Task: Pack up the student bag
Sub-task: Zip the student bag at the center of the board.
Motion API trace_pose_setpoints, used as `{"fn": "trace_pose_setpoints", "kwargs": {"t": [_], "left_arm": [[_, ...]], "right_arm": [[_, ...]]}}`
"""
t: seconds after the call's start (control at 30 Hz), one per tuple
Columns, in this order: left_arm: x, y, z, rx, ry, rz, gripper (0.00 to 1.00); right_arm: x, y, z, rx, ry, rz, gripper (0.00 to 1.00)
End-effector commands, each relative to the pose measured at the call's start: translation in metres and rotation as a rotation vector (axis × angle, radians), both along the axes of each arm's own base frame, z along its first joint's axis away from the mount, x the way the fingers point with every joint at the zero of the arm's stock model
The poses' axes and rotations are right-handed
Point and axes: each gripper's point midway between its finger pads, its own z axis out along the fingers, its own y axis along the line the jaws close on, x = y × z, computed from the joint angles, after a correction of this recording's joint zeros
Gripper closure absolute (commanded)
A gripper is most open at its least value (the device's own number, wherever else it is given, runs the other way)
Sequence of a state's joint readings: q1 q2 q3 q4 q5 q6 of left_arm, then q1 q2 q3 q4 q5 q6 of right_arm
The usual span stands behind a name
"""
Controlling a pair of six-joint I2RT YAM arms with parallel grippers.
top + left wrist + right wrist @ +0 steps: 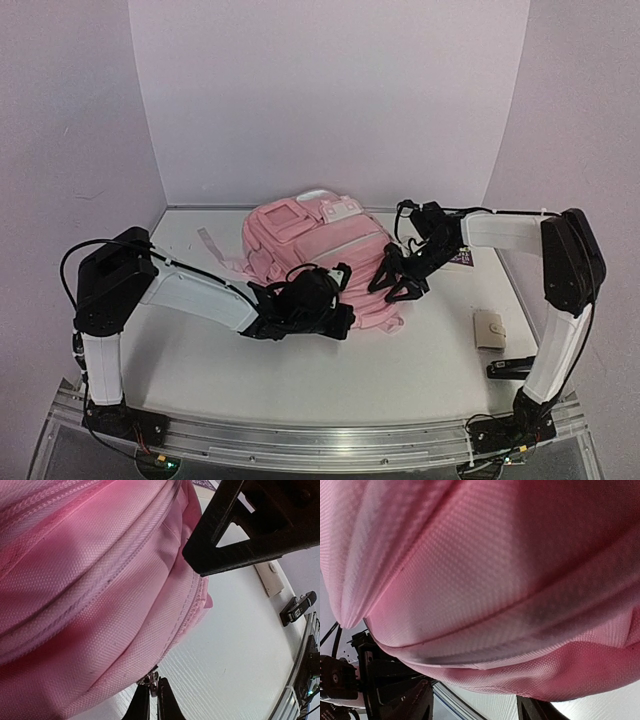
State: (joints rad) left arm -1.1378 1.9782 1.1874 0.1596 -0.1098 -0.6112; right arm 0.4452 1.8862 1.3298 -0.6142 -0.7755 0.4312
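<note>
While the student bag (300, 235) lies flat on the middle of the table (300, 375) with its front pockets up, its long axis runs from the back wall toward the near right: the top end with the white patch (343, 208) points to the back, and the rounded bottom end points near and to the right. A pale strap (207, 240) trails out on its far left side. At the bottom end's near edge, the left end effector (338, 285) is closed, its fingertips pinching a small metal zip pull (151, 681) at the foot of a seam. Just to the right, the right end effector (398, 285) sits against the bag's right side with its fingers (415, 700) spread apart and pink cloth bulging over them, nothing clamped. Farther right, well apart from the bag, lie a small beige wallet (490, 328) and, nearer the arm's base, a black clip (510, 368)
</note>
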Motion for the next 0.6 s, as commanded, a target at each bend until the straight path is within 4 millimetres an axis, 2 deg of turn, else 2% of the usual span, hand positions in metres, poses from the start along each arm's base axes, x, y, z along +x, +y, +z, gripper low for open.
{"fn": "trace_pose_setpoints", "kwargs": {"t": [0.0, 0.1, 0.23, 0.33, 0.4, 0.57], "left_arm": [[0.0, -0.013, 0.041, -0.125, -0.046, -0.01, 1.0], [-0.001, -0.015, 0.039, -0.122, -0.043, -0.024, 1.0], [-0.002, -0.013, 0.039, -0.123, -0.043, -0.023, 1.0], [-0.002, -0.009, 0.039, -0.116, -0.047, -0.014, 1.0], [-0.002, -0.004, 0.039, -0.107, -0.05, -0.004, 1.0], [-0.002, 0.014, 0.034, -0.059, -0.052, 0.035, 1.0]], "right_arm": [[0.001, 0.0, -0.009, -0.039, -0.004, -0.009, 0.44], [0.004, -0.003, -0.014, -0.064, -0.012, -0.016, 0.53], [0.009, -0.008, -0.025, -0.111, -0.012, -0.035, 0.73], [0.013, -0.01, -0.024, -0.12, -0.025, -0.042, 0.96], [0.015, -0.014, -0.023, -0.13, -0.031, -0.05, 1.0], [0.016, -0.031, -0.021, -0.155, -0.039, -0.078, 1.0]]}}
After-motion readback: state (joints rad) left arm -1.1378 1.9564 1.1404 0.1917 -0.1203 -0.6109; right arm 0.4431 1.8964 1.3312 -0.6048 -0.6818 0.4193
